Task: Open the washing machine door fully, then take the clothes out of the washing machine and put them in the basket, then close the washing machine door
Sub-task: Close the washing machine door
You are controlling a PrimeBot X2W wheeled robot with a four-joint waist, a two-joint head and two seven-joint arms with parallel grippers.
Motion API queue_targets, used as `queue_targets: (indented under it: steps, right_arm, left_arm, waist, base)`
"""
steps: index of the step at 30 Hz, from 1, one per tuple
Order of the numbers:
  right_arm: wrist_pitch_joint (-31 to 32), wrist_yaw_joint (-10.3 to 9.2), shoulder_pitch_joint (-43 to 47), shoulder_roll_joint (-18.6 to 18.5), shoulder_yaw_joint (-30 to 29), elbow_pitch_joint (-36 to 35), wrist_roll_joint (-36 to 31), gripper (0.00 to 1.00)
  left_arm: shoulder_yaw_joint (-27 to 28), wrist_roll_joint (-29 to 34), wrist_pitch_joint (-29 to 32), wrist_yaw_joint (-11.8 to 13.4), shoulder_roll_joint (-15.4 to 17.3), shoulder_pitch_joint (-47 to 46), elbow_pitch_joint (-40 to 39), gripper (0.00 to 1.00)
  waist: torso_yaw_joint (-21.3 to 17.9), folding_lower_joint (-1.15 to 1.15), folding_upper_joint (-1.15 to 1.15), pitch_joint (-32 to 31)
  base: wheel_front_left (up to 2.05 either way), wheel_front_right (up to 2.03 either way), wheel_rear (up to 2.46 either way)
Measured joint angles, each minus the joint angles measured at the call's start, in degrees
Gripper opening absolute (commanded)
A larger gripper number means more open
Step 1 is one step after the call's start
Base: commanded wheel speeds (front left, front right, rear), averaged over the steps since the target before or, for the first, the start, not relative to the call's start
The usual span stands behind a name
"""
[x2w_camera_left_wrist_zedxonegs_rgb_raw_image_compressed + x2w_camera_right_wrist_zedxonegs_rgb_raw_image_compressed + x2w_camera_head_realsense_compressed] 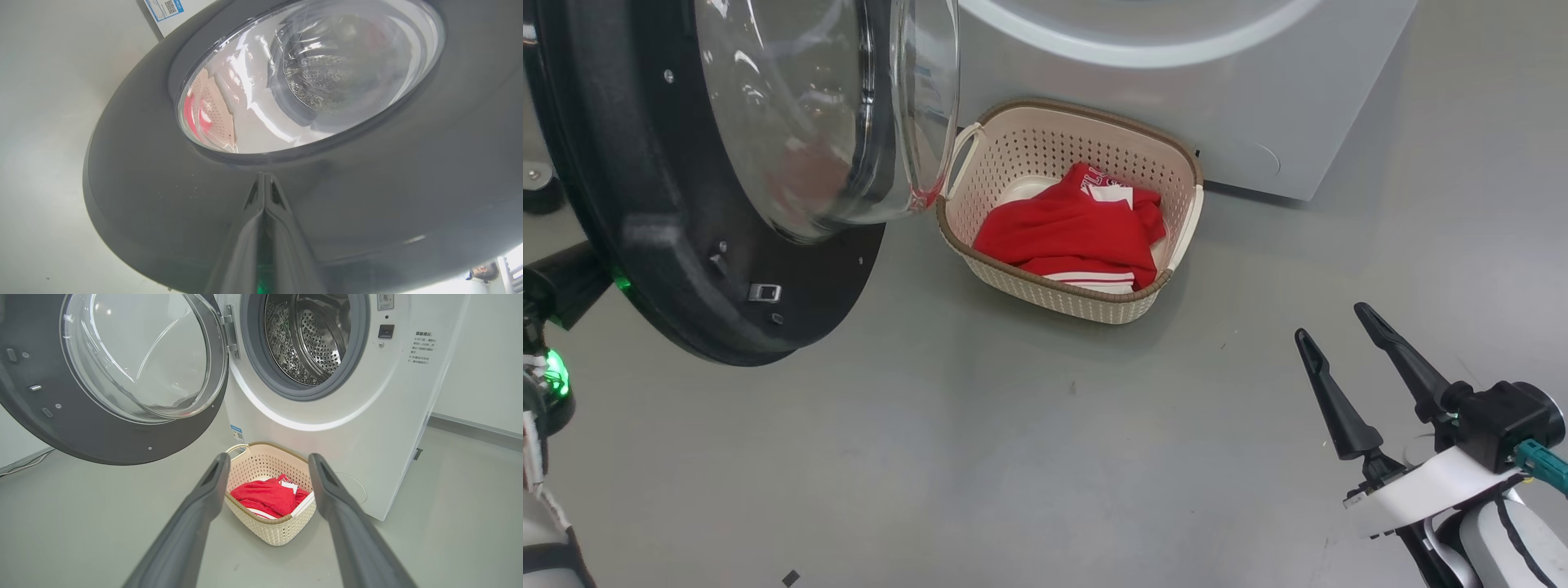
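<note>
Washing machine (367,416): white front-loader standing on the grey floor (1013,449). The perforated steel drum (310,339) is visible through the round opening, and there is a blue label (237,435) at the lower front corner.

Washing machine door (102,433): swung open on its hinge. It stands well out from the machine front, and its clear glass bowl bulges towards the basket side.

Basket (1045,298): cream, with a brown rim. It sits on the floor just in front of the machine, below the opening and near the lower edge of the door.

Clothes (1062,233): a red bundle lying inside the basket, with white trim and part of the white lettering showing on top.

Right claw (1333,322): fingers spread wide and holding nothing. It hangs above bare floor, well apart from the basket and pointing towards it.

Left claw (264,179): fingers pressed together with nothing between them. The tips are at the glossy black outer face of the door, just below the window. I cannot confirm contact.
</note>
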Motion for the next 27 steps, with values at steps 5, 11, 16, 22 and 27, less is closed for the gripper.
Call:
queue_targets:
  steps: [5,11,16,22,27]
  right_arm:
    - [-0.1,0.00,0.0,0.6,0.3,0.8,0.0,1.00]
    - [-0.1,-0.02,0.0,1.6,0.7,1.3,0.0,1.00]
    - [-0.2,-0.05,0.0,1.7,0.6,1.3,0.0,1.00]
    - [-0.2,-0.07,0.0,1.8,0.5,1.3,0.0,1.00]
    - [-0.2,-0.07,-0.2,2.3,0.5,1.5,0.0,1.00]
  left_arm:
    - [-1.7,0.0,1.8,-0.9,-1.5,1.5,-1.7,0.00]
    - [-3.2,-0.2,3.1,-3.2,-2.7,3.7,-4.6,0.00]
    - [-4.6,-2.6,4.3,-4.4,-4.9,4.6,-7.0,0.00]
    - [-5.2,-3.2,4.2,-4.5,-5.4,5.3,-8.6,0.00]
    - [-5.9,-3.7,3.4,-4.6,-5.5,6.3,-9.9,0.00]
  waist:
    - [-0.2,0.00,0.00,-1.0]
    - [-0.6,0.00,0.00,-2.2]
    - [-0.7,0.00,0.00,-2.5]
    - [-0.8,0.00,0.00,-2.4]
    - [-1.1,0.00,0.00,-2.4]
  base:
    - [0.00,0.00,0.00]
    - [0.00,0.00,0.00]
    - [0.00,0.00,0.00]
    - [0.00,0.00,0.00]
    - [0.00,0.00,0.00]
